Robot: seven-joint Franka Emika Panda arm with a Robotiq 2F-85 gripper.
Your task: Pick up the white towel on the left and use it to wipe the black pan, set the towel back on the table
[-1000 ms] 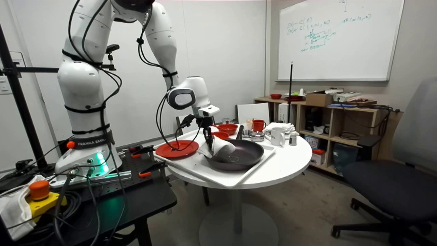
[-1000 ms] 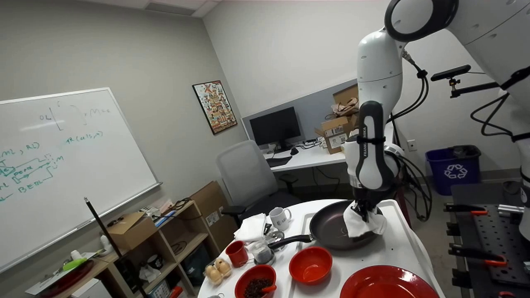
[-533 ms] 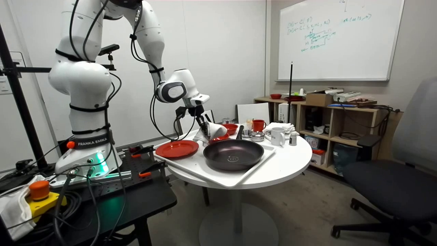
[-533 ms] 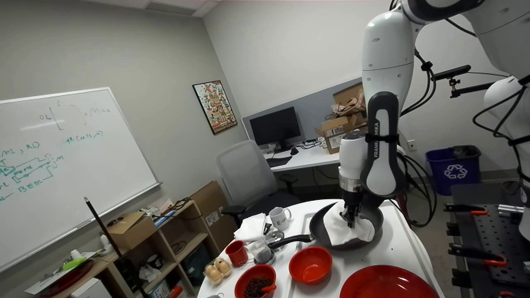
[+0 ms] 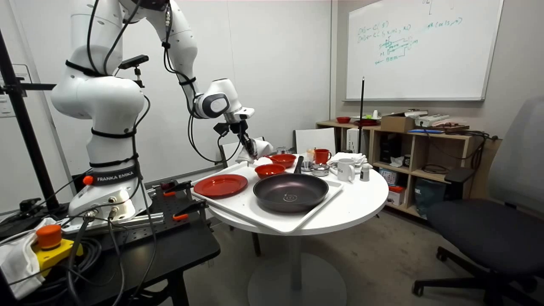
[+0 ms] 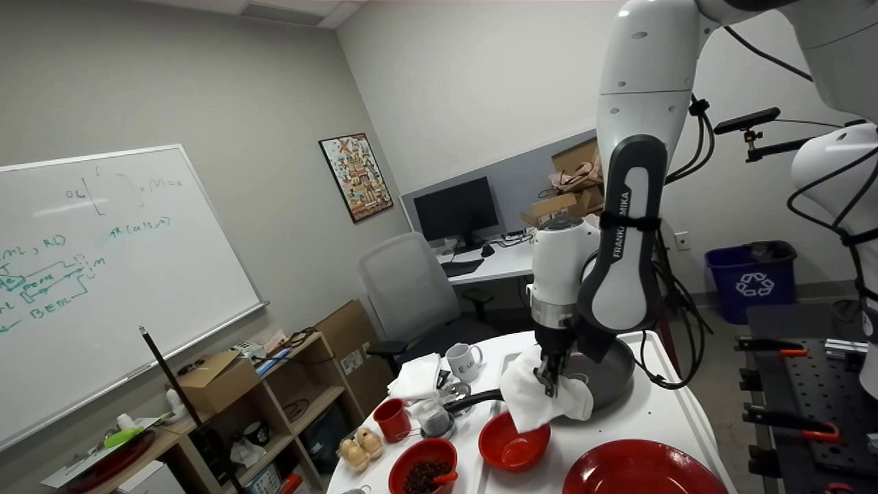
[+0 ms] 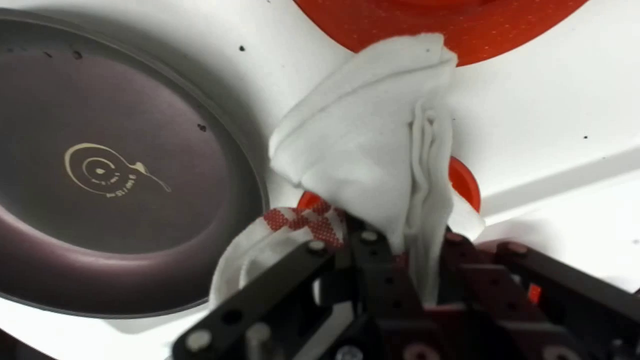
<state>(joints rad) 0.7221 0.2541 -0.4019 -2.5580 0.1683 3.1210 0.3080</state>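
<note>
My gripper (image 5: 250,149) is shut on the white towel (image 5: 262,147) and holds it raised above the table (image 5: 361,204), beside the black pan. In an exterior view my gripper (image 6: 549,381) and the bunched towel (image 6: 525,394) overlap the pan's handle side and a red bowl. In the wrist view the towel (image 7: 360,145) is pinched between the fingers, with a red-patterned part at its lower left. The black pan (image 5: 291,193) sits on a white tray (image 5: 242,214); in the wrist view the pan (image 7: 125,210) holds a few dark specks.
A red plate (image 5: 220,185) lies on the tray beside the pan. A small red bowl (image 6: 514,449) is close under the towel. Another red bowl (image 6: 422,466), a red mug (image 6: 392,420), a white mug (image 6: 464,362) and a folded white cloth (image 6: 415,377) stand nearby.
My gripper has lifted the towel out of the pan and carried it over the rim, toward and above the red bowls. The pan has not visibly moved.
</note>
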